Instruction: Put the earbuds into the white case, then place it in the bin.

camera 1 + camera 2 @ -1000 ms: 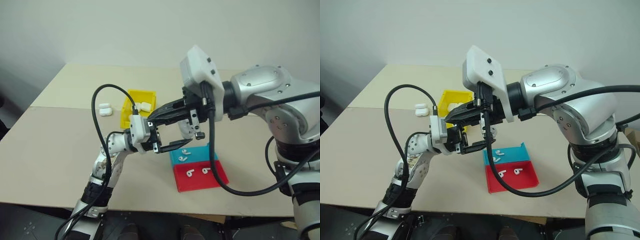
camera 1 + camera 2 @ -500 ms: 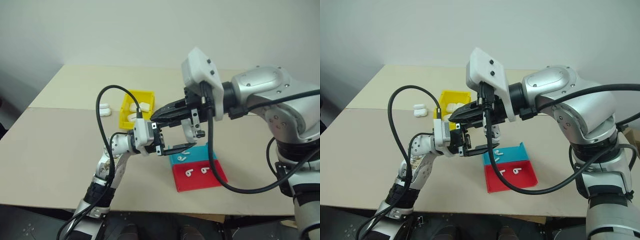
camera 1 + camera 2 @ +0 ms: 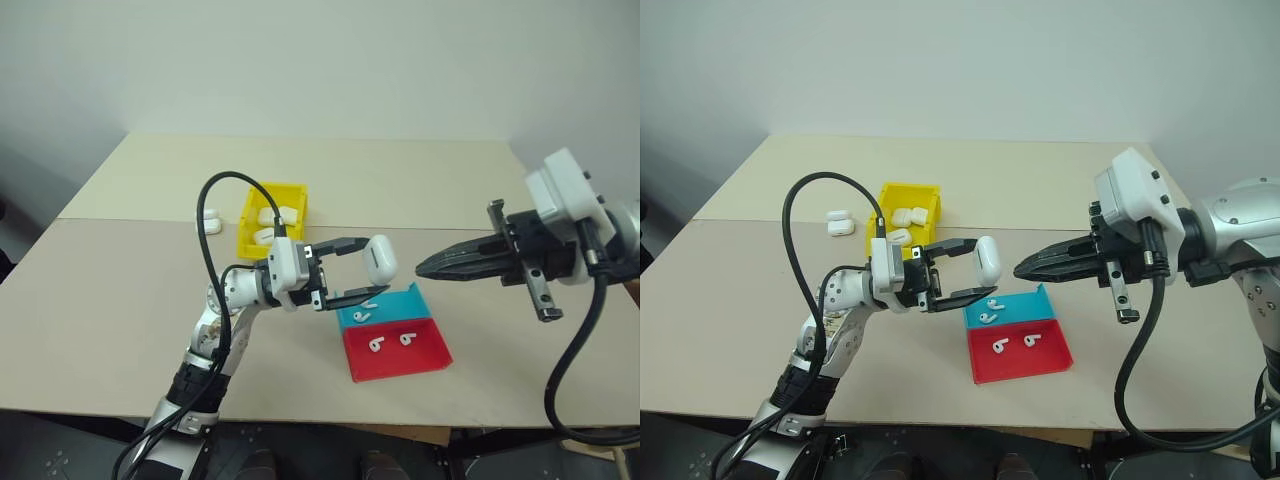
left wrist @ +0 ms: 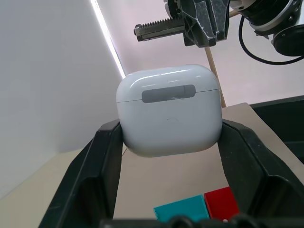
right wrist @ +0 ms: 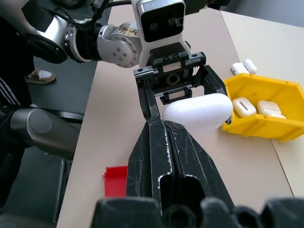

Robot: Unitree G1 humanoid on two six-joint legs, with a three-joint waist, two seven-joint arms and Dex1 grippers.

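Note:
My left gripper (image 3: 368, 268) is shut on a white case (image 3: 380, 260), held in the air over the table near the blue tray. The case's lid is closed in the left wrist view (image 4: 169, 110). My right gripper (image 3: 420, 270) is shut and empty; it hangs to the right of the case with its tips pointing at it across a clear gap. Two earbuds (image 3: 365, 310) lie in the blue tray and two more earbuds (image 3: 378, 345) in the red tray. The yellow bin (image 3: 249, 222) stands behind the left gripper with several white cases in it.
The blue tray (image 3: 415, 300) and the red tray (image 3: 395, 362) sit one behind the other near the table's front edge. Two more white cases (image 3: 208, 217) lie on the table left of the bin. My left arm's black cable loops above the wrist.
My right gripper has pulled away from the case, swinging well to the right and a little lower. The left gripper has kept still with the case in it.

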